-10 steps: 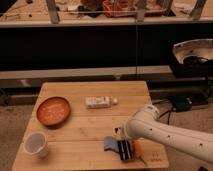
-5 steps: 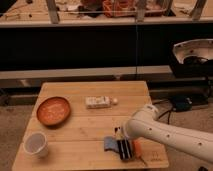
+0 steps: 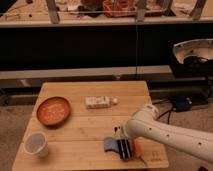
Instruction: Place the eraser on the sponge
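The blue sponge (image 3: 109, 144) lies on the wooden table (image 3: 90, 125) near its front edge, right of centre. My gripper (image 3: 125, 149) points down at the table just to the sponge's right, touching or overlapping its right edge. The white arm (image 3: 165, 132) comes in from the lower right. An orange tapered stick (image 3: 137, 148) lies just right of the gripper. The eraser is hidden; I cannot pick it out around or under the gripper.
An orange plate (image 3: 53, 110) sits at the table's left. A white cup (image 3: 36, 144) stands at the front left corner. A white bottle-like object (image 3: 98, 102) lies on its side at centre. Dark shelving runs behind, and cables lie on the floor at right.
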Tool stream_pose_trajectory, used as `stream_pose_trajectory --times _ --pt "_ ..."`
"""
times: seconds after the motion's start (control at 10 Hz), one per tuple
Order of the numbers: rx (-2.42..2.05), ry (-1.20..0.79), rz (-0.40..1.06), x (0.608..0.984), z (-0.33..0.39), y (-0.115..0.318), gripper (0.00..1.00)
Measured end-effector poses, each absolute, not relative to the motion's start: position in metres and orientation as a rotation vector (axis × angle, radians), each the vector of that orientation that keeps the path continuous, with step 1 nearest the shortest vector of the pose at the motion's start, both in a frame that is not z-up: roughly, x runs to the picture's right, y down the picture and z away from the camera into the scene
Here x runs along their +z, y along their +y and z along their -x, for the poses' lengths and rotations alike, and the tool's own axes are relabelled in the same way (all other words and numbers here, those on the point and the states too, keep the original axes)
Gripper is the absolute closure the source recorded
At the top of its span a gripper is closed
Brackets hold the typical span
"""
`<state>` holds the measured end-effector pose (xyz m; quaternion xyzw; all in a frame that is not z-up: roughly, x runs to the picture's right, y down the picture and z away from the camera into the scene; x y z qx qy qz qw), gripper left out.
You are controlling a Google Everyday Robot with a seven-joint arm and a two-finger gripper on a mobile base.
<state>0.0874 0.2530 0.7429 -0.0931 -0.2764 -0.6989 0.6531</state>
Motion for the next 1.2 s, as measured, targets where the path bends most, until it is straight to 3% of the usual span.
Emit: stream_pose_trajectory --times 0.3,0.6,1.1,1.2 --pt "-1.594 -0.63 0.207 0.744 -0.0866 0.2528 0.8" --pt "-1.603 -0.636 0.202 0.7445 -0.0857 0.2535 0.88" --pt "-1.617 -0.641 0.194 0.7455 -0.0837 0.2537 0.87" --pt "-1.619 -0.642 0.193 0.7459 -0.0833 0.2534 0.81"
